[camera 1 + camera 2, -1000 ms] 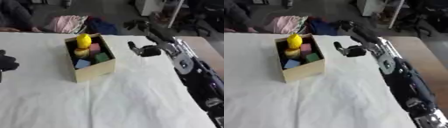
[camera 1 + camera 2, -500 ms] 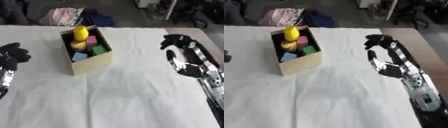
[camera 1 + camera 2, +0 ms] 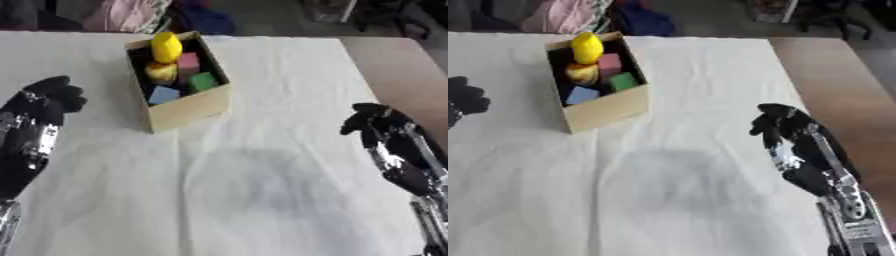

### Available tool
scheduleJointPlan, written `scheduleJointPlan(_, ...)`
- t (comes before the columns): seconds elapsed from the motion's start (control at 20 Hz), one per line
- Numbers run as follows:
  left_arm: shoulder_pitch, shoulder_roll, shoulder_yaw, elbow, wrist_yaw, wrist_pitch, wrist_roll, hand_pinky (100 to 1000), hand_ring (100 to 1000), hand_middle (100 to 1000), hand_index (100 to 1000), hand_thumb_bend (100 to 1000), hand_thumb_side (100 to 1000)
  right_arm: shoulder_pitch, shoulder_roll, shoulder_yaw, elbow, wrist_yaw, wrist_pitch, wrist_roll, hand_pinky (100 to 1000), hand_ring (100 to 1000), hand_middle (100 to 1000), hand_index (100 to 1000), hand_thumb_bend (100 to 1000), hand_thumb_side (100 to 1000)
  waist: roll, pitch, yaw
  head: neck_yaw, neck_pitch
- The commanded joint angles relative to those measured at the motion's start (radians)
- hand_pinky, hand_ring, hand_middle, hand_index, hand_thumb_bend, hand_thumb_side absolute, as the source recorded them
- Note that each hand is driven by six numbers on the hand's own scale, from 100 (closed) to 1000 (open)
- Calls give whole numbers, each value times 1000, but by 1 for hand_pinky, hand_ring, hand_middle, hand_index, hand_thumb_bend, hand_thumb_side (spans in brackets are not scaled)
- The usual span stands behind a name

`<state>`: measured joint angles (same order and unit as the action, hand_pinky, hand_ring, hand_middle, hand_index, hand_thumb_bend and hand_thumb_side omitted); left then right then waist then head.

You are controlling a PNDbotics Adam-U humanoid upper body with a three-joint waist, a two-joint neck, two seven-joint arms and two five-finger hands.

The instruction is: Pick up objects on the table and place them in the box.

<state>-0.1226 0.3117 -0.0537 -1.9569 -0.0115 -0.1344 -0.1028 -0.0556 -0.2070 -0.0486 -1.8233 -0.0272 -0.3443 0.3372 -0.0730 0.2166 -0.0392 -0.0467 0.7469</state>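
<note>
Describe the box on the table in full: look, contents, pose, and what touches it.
The box is a small open-topped carton, tan like cardboard with a dark inside. It stands upright on the white cloth, turned askew to the table's edges, at the far left-centre. Inside lie a yellow rounded piece rising above the rim, a second yellowish round piece, a pink block, a green block and a blue block. Neither hand touches it.

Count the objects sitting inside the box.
5: a tall yellow one at the far end, a round yellow one below it, a pink block, a green block, a blue block nearest. Others may lie hidden underneath.
</note>
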Motion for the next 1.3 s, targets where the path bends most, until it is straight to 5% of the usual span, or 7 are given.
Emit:
scheduleJointPlan(0.05,-2,-9,-3,1,-8,-7,-4,778,731,696,850,100,639,6,-3,-3,-32,-14,11,9,710,606,602,809,100,477,14,-8,-1,10,18)
scheduleJointPlan(1.3,4,-35,-12,24,-2,-10,3,776,722,685,838,100,650,22,10,0,-41,-18,34,6,704,594,590,799,100,479,19,-11,-2,32,14)
